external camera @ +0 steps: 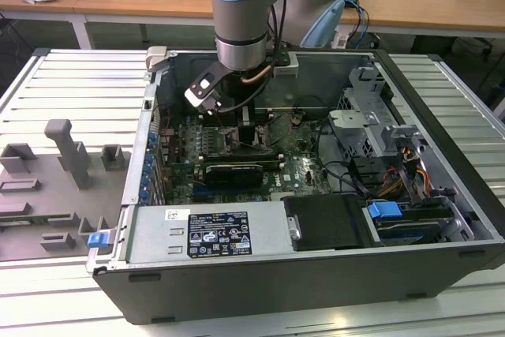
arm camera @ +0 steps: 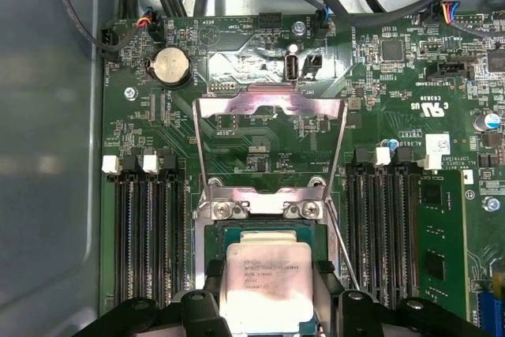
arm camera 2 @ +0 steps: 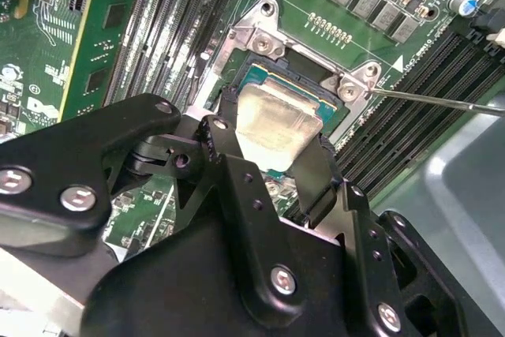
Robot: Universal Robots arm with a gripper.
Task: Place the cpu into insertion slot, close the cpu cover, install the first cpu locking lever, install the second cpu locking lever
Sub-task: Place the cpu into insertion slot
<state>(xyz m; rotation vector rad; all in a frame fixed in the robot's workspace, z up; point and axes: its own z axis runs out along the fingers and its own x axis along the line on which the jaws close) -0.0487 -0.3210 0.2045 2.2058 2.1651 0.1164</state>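
Evidently the pincer [arm camera 2: 276, 130] clamps the cpu [arm camera 2: 272, 116], hiding much of the insertion slot [arm camera 2: 267, 73].

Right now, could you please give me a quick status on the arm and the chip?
Gripper shut on cpu, at the insertion slot; seating unclear. The cpu cover open, tipped back. No obstruction seen.
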